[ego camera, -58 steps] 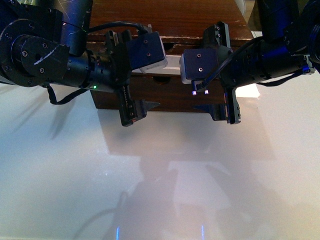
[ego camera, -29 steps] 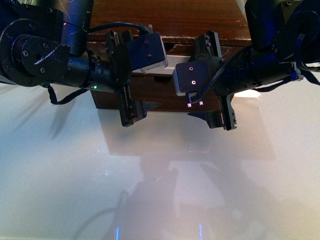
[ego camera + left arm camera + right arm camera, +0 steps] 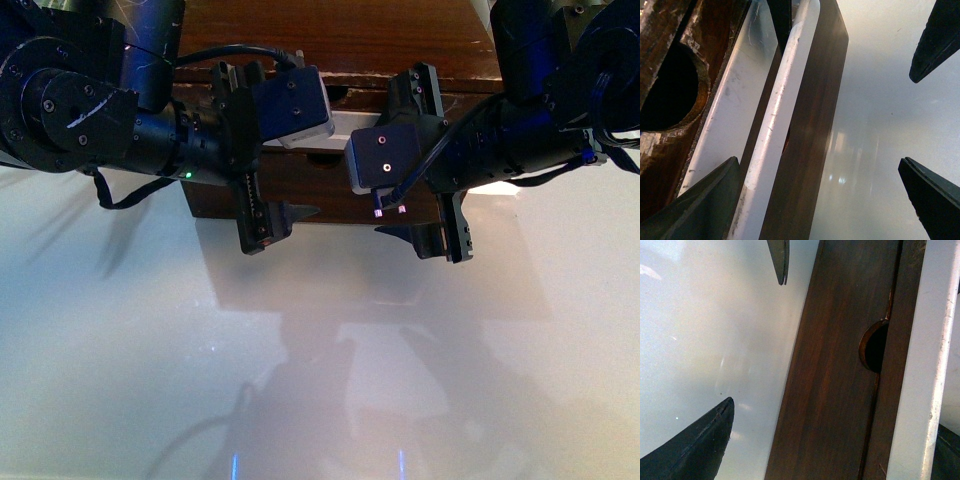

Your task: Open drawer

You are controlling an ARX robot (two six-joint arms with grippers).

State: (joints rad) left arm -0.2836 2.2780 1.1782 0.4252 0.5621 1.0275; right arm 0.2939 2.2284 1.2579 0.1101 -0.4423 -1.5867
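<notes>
The drawer is the upper front of the dark brown wooden cabinet, with a long white bar handle. My left gripper is open, its jaws standing above and below the handle's left part. My right gripper is open in the same way at the handle's right part. In the left wrist view the handle runs just inside one finger of the left gripper. In the right wrist view the handle lies near one jaw of the right gripper. Neither gripper touches the handle.
A plain dark front without a handle sits below the drawer, with a small notch in its top edge. The cabinet stands on a glossy white table that reflects both arms. The other arm's fingertip shows in each wrist view.
My right gripper has moved left and slightly down toward the handle, then held still. My left arm has not moved. The drawer looks unchanged.
</notes>
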